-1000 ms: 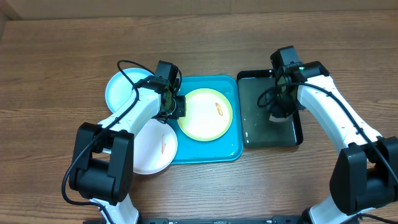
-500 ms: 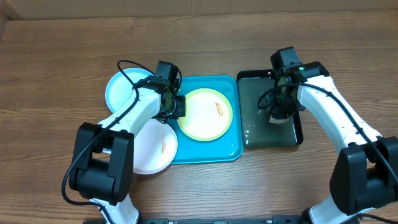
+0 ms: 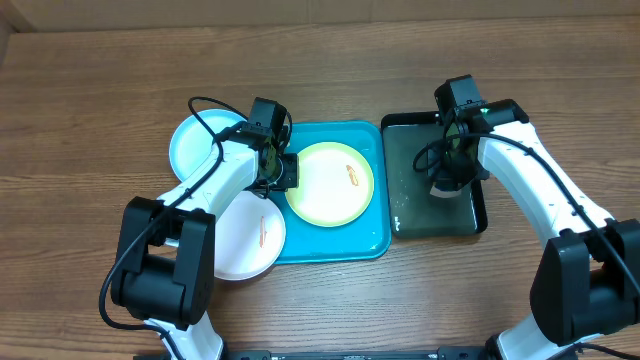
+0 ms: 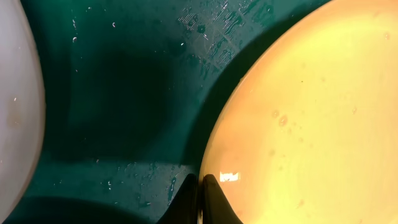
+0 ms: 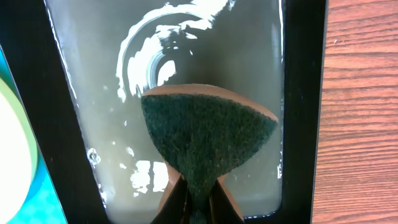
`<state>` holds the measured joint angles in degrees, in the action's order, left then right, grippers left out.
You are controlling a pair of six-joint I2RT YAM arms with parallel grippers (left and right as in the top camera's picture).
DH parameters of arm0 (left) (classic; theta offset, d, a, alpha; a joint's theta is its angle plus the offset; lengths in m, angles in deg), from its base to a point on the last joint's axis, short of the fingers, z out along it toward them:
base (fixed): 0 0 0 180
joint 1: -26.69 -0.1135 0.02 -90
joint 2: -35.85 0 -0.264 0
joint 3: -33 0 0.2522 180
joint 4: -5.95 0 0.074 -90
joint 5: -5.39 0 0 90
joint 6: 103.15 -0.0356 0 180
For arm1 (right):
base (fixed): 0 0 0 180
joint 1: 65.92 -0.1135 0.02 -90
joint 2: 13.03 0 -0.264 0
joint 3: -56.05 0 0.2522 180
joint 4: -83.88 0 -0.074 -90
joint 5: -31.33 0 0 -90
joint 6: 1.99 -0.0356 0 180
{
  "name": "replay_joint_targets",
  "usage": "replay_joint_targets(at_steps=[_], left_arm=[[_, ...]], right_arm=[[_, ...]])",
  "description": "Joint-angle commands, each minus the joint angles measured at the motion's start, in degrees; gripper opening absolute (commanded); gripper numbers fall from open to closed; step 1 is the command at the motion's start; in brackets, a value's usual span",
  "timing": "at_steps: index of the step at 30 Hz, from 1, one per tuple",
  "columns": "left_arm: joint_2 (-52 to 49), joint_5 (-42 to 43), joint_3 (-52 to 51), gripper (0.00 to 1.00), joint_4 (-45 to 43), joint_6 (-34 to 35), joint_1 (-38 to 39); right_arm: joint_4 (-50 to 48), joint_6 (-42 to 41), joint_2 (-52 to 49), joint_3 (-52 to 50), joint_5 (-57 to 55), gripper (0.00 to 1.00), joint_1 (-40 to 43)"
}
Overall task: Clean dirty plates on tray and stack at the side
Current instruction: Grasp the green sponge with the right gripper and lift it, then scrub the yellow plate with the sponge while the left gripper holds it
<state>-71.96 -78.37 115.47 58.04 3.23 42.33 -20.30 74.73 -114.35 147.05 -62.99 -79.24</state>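
Observation:
The turquoise tray (image 3: 330, 243) holds the yellow-green-rimmed plate (image 3: 325, 190), which has an orange smear near its right side. My left gripper (image 3: 286, 172) is shut on that plate's left rim; up close its fingertips (image 4: 199, 198) straddle the plate (image 4: 298, 124) edge over the wet tray (image 4: 124, 81). The light blue plate (image 3: 195, 145) and the white plate (image 3: 240, 240), smeared orange, lie on the table left of the tray. My right gripper (image 3: 446, 184) is shut on a green-faced sponge (image 5: 208, 140) over the black tray.
The black tray (image 3: 478, 215) stands right of the turquoise one and holds cloudy water (image 5: 186, 62). Its glossy rim (image 5: 305, 93) borders wooden table on the right. Both arms reach in from the near edge.
My right gripper has stayed still with the sponge over the black tray. The left arm and the plates have not moved.

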Motion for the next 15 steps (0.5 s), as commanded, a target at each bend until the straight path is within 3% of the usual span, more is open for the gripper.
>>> replay_joint_targets(at_steps=[1, 11, 15], left_arm=[[-0.66, -0.22, -0.09, 0.04, 0.17, -0.07, -0.28], [-0.66, -0.24, -0.09, 0.04, 0.04, -0.07, -0.28], [-0.66, -0.24, -0.09, 0.04, -0.04, -0.07, -0.28]], right_arm=[[-0.57, -1.44, 0.26, 0.0, -0.74, 0.04, -0.17], [10.78, 0.85, 0.33, 12.66, -0.17, 0.04, -0.22], [13.35, 1.42, 0.33, 18.36, 5.46, 0.04, -1.75]])
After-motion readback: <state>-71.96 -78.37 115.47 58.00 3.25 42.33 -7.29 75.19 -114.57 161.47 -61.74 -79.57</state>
